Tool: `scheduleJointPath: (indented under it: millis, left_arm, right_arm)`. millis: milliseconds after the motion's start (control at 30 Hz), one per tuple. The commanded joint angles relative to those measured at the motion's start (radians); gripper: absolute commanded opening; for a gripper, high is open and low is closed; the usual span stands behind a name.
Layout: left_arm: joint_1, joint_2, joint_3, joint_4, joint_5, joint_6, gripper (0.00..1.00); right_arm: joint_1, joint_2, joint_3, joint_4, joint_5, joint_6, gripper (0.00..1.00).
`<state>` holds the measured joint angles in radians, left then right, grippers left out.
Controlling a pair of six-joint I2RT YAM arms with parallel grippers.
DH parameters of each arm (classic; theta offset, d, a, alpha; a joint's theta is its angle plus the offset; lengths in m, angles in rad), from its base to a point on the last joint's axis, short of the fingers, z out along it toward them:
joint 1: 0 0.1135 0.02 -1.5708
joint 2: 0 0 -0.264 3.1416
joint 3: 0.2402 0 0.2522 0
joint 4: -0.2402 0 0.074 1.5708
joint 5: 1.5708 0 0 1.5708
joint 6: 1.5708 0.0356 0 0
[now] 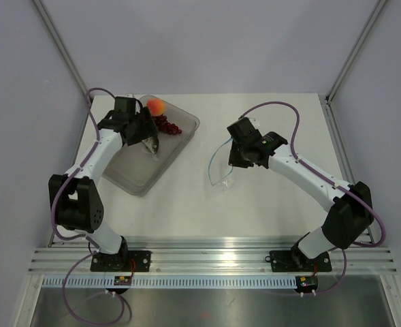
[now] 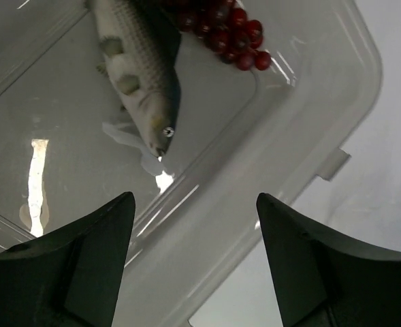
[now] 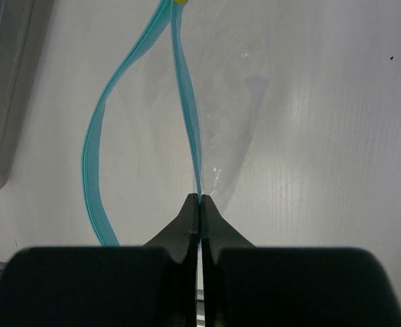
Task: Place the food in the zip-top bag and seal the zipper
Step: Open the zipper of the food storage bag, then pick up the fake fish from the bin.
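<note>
**Bag** point(image 1: 225, 178): clear and crinkled, near the middle of the desk point(image 1: 268, 218), just beside the tray's right edge and apart from it. It sits directly under the right pincer.

**Zipper** point(image 3: 94, 157): a blue-teal strip along the bag's mouth, with its two lips parted. One lip bows out to the left. The other runs straight down into the tips of the right pincer.

**Right pincer** point(image 3: 199, 201): jaws pressed together on the straight lip of the zipper, with clear film showing beside the tips. In the top view it stands over the bag's far end.

**Peach** point(image 1: 156, 105): orange-red, in the far corner of the tray, just beside the left pincer's body. Well apart from the bag.

**Grapes** point(image 2: 227, 30): a dark red bunch against the tray's far right wall, near the peach. They lie beyond the left pincer's tips and do not touch them.

**Left pincer** point(image 2: 193, 208): jaws spread wide with nothing between them. It hangs over the tray's floor, pointing down into the tray.

**Fish** point(image 2: 142, 75): silver-grey and spotted, lying flat on the tray floor. Its head points towards the left pincer and it lies clear of both fingers. The grapes are just past its back.

**Tray** point(image 1: 129, 180): translucent grey with rounded corners, set at a slant on the left half of the desk. One corner reaches towards the far left.
</note>
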<state>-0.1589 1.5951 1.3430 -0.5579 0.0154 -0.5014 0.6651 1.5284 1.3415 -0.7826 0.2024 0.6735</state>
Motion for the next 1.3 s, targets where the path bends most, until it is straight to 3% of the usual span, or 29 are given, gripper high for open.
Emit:
scheduleJointPath:
  millis: [0, 267, 433, 600, 767, 900, 967, 1100, 1167, 1267]
  left_arm:
    - [0.062, 0.083, 0.059, 0.009, 0.052, -0.066, 0.75]
    - [0.079, 0.29, 0.191, 0.001, 0.052, -0.08, 0.74]
    - [0.084, 0.367, 0.22, 0.026, 0.029, -0.088, 0.64]
    - [0.088, 0.436, 0.245, 0.033, 0.043, -0.095, 0.62]
    - [0.088, 0.462, 0.245, 0.047, 0.038, -0.091, 0.62]
    - [0.09, 0.482, 0.246, 0.049, 0.037, -0.081, 0.73]
    - [0.09, 0.488, 0.248, 0.049, 0.04, -0.074, 0.73]
    - [0.091, 0.48, 0.24, 0.05, 0.031, -0.066, 0.45]
    - [0.093, 0.471, 0.229, 0.05, 0.028, -0.06, 0.39]
    - [0.094, 0.441, 0.211, 0.046, 0.017, -0.052, 0.37]
  right_arm:
    - [0.01, 0.003, 0.041, 0.013, -0.011, -0.025, 0.0]
    - [0.01, 0.004, 0.036, 0.006, -0.021, -0.014, 0.0]
    - [0.008, 0.004, 0.025, 0.003, -0.02, -0.008, 0.0]
    - [0.01, 0.018, 0.036, -0.004, -0.018, -0.02, 0.0]
    - [0.008, 0.026, 0.044, -0.015, -0.015, -0.031, 0.0]
    - [0.01, 0.03, 0.044, -0.012, -0.029, -0.026, 0.0]
    - [0.01, 0.029, 0.044, -0.009, -0.034, -0.022, 0.0]
    - [0.008, 0.027, 0.039, -0.01, -0.034, -0.018, 0.0]
    - [0.008, 0.024, 0.041, -0.012, -0.032, -0.018, 0.0]
    - [0.01, 0.026, 0.041, -0.014, -0.032, -0.017, 0.0]
